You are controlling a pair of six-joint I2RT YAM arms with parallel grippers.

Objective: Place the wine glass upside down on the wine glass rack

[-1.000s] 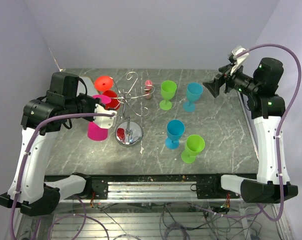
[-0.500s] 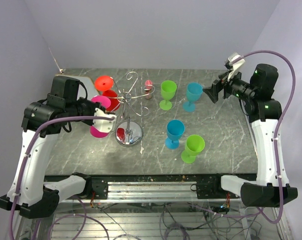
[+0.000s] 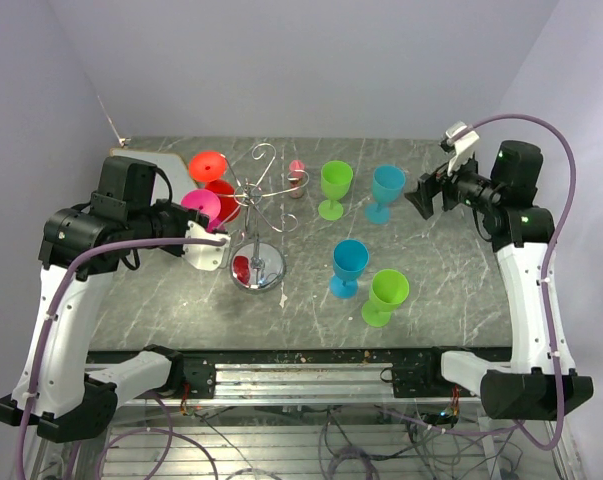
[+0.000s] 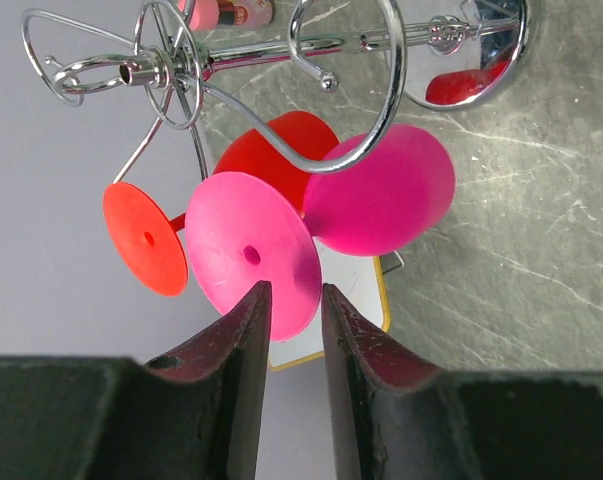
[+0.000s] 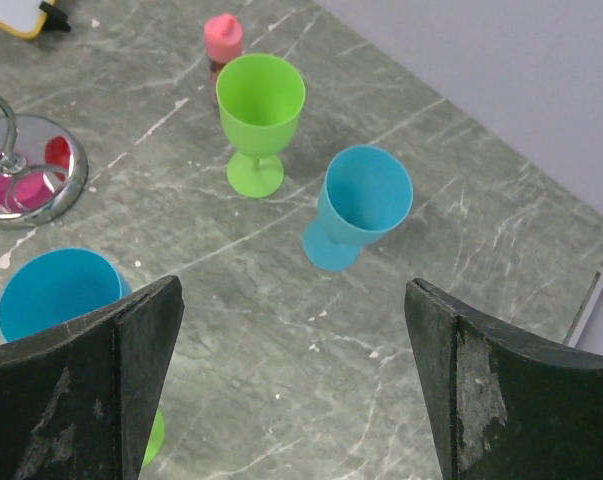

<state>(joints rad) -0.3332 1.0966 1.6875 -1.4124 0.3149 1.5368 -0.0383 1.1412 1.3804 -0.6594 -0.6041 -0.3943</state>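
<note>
Left gripper (image 4: pixel 289 312) has let go of pink glass's foot rim; glass hangs tilted on rack (image 4: pixel 146 72), red glass (image 4: pixel 281 140) behind. Right gripper (image 5: pixel 291 290) gapes, empty. Risk: rim slips from pinch, or bowl knocks red glass, tipping rack.

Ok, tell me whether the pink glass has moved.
Yes. In the top view the pink glass went from level with the rack base up beside the red glass.
</note>
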